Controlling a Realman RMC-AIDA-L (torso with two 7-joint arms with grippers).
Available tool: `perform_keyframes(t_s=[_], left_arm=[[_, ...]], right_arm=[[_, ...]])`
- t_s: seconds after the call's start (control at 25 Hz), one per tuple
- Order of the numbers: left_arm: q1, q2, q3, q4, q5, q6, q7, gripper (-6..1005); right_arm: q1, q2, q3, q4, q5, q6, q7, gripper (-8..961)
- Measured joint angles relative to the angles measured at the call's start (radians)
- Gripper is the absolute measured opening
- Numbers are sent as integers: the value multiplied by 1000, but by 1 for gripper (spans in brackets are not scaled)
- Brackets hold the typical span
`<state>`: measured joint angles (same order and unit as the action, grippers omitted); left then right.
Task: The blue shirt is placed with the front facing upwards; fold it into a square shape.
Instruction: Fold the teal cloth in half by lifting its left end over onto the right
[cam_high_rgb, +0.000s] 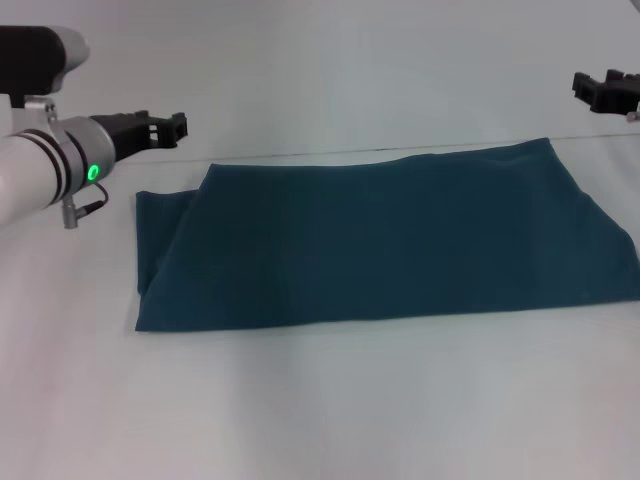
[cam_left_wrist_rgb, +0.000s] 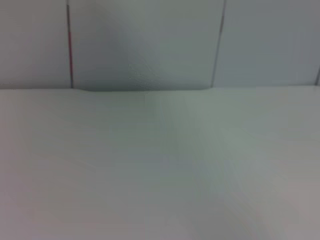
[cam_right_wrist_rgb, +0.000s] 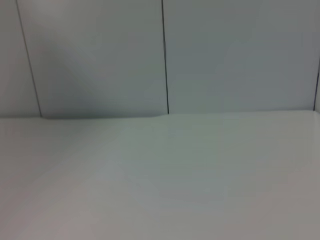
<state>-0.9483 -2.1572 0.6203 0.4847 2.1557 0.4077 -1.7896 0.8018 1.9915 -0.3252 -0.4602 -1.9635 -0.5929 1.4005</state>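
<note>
The large dark teal-blue cotton shirt (cam_high_rgb: 385, 240) is lying flat on the pale white worktop (cam_high_rgb: 320, 400), folded into a long band stretching from the robot's left side to the right edge of the head view. No print, sleeve or collar is showing on its upper face. Its near edge is running fairly straight, while the left end is showing a doubled layer with a slanting fold line and a narrow flap sticking out beyond it. The right end is widening and reaching out of view.

The left gripper (cam_high_rgb: 165, 128), black at the tip of a white arm with a glowing green ring light, is hovering above the bare worktop just beyond the shirt's far left corner, not touching the cloth. Its fingers are holding nothing; whether they are open or closed I cannot tell.

The right gripper (cam_high_rgb: 605, 92) is hanging at the far right edge of the head view, well apart from the shirt and beyond its far right corner. Its fingers are also empty, and their spread cannot be told.

Both wrist views are showing only bare worktop and a panelled grey wall (cam_right_wrist_rgb: 100, 55) behind it.
</note>
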Motion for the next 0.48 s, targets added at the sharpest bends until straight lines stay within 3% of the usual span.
perform_keyframes(t_s=[0.24, 0.36, 0.48], left_arm=[[24, 6, -4, 15, -29, -3, -11, 644], [56, 9, 4, 34, -30, 58, -46, 702], [84, 12, 6, 58, -30, 134, -66, 760]], right_arm=[[-20, -9, 0, -3, 15, -23, 6, 421], [-47, -13, 0, -3, 15, -70, 33, 664], [-92, -24, 0, -8, 13, -175, 82, 774]])
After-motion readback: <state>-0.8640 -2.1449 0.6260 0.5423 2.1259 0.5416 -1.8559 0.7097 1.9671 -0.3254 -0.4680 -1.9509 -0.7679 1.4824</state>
